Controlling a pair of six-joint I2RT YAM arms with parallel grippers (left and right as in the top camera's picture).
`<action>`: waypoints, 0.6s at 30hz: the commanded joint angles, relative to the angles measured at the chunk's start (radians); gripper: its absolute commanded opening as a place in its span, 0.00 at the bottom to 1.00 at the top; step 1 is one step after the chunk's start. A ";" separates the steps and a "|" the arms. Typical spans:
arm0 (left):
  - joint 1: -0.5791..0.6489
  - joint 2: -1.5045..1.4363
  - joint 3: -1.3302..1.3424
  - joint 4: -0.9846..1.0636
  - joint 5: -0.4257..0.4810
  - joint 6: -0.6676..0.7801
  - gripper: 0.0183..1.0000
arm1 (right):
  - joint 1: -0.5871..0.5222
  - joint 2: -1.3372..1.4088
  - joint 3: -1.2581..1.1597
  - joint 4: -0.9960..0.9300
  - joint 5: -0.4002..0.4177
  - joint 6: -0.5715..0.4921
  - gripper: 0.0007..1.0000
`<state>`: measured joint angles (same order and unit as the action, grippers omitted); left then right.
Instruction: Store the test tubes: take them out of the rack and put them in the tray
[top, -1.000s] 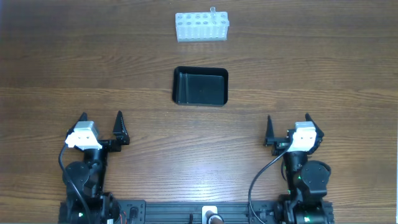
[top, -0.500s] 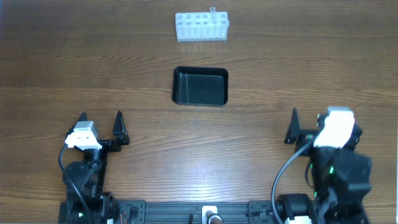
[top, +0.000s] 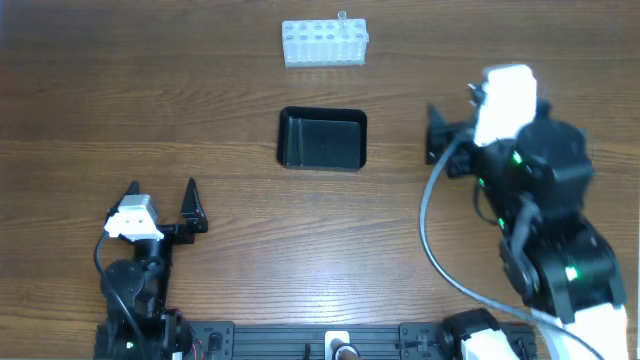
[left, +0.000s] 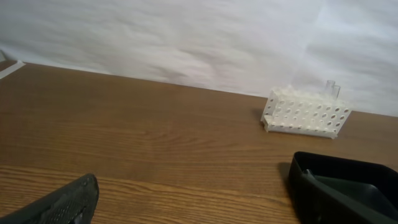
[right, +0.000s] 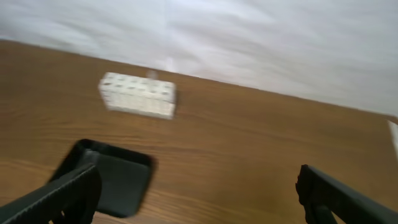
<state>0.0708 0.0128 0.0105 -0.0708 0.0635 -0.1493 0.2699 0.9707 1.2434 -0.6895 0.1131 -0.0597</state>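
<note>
Left gripper (top: 163, 203): low by its base, about 8 o'clock of the tray (top: 322, 113) and well apart from it, fingers spread wide and empty. Right gripper (right: 199, 177): raised on its arm, at roughly 3 o'clock of the tray in the top view, fingers likewise wide apart, gripping nothing. Black tray sits mid-table; white rack (top: 325, 44) stands at its 12 o'clock, apart from it, with two clear test tubes (top: 342, 17) upright, one behind the other, near the rack's 1 o'clock corner.
</note>
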 joint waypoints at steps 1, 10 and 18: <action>0.005 -0.010 -0.005 -0.004 -0.008 0.015 1.00 | 0.043 0.113 0.075 0.018 -0.001 0.005 0.99; 0.005 -0.010 -0.005 -0.004 -0.008 0.015 1.00 | 0.130 0.405 0.208 0.111 0.238 0.295 0.99; 0.005 -0.010 -0.005 -0.004 -0.008 0.015 1.00 | 0.162 0.676 0.354 0.154 0.317 0.317 0.99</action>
<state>0.0708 0.0128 0.0105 -0.0708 0.0635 -0.1493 0.4229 1.5764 1.5364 -0.5499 0.3546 0.2287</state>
